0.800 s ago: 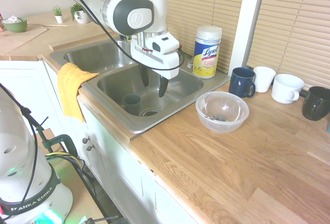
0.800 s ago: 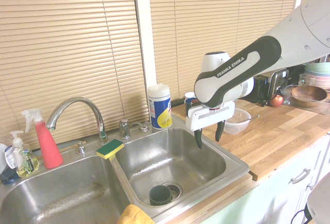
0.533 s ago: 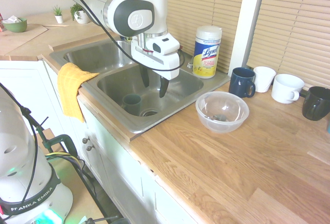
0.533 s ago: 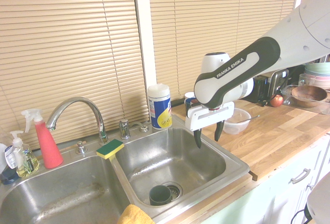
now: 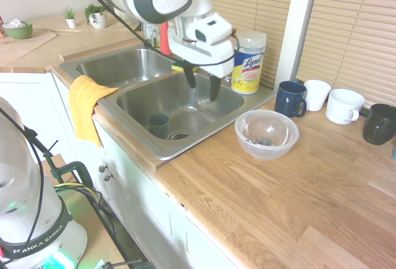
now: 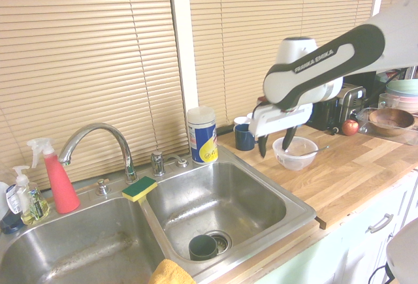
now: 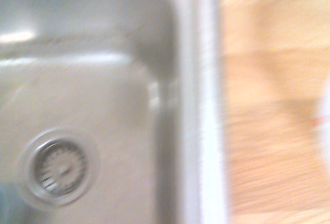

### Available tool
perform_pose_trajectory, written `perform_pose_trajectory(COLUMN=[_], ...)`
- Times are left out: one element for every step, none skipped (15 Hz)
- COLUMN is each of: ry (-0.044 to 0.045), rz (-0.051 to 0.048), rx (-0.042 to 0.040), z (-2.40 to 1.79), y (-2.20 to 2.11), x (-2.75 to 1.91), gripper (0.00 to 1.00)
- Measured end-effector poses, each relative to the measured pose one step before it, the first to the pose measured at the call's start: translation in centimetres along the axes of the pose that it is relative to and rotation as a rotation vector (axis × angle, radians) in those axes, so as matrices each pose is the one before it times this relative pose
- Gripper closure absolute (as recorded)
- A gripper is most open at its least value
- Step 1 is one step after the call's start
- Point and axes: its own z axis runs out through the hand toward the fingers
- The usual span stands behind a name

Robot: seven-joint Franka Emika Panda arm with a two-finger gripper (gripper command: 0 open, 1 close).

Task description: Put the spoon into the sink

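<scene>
Above sink (image 5: 185, 105), open tool (image 5: 202, 87), apparently empty.

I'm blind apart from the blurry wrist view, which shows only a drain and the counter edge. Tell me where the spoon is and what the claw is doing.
Observer: The spoon lies inside the clear plastic bowl, which sits on the counter beside the sink.
Operator: Give me the claw state.
Observer: The claw is open and empty, hanging above the sink's bowl-side end.
Operator: Say what stands close to the bowl.
Observer: A navy mug stands just behind the bowl, not touching it.
</scene>
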Motion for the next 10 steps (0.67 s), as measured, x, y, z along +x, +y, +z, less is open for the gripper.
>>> perform_pose_trajectory(ry=[0.00758,0.00491,0.00334,0.00199,-0.00047,-0.00303,-0.00389,-0.00600,-0.00538,-0.00339], rz=[0.00994,0.01193,0.00905,0.00898,0.00392,0.00435,0.00910,0.01302,0.01480,0.01354], rx=[0.00281,0.00299,0.00160,0.00152,-0.00004,-0.00334,-0.00614,-0.00818,-0.00855,-0.00759], z=[-0.445,-0.362,-0.273,-0.209,0.018,0.218,0.347,0.569,0.693,0.775], y=[0.891,0.878,0.785,0.721,0.463,0.356,0.398,0.489,0.474,0.369], x=[1.141,1.029,0.893,0.896,0.650,0.551,0.653,0.758,0.802,0.894], gripper=[0.00,0.00,0.00,0.00,0.00,0.00,0.00,0.00,0.00,0.00])
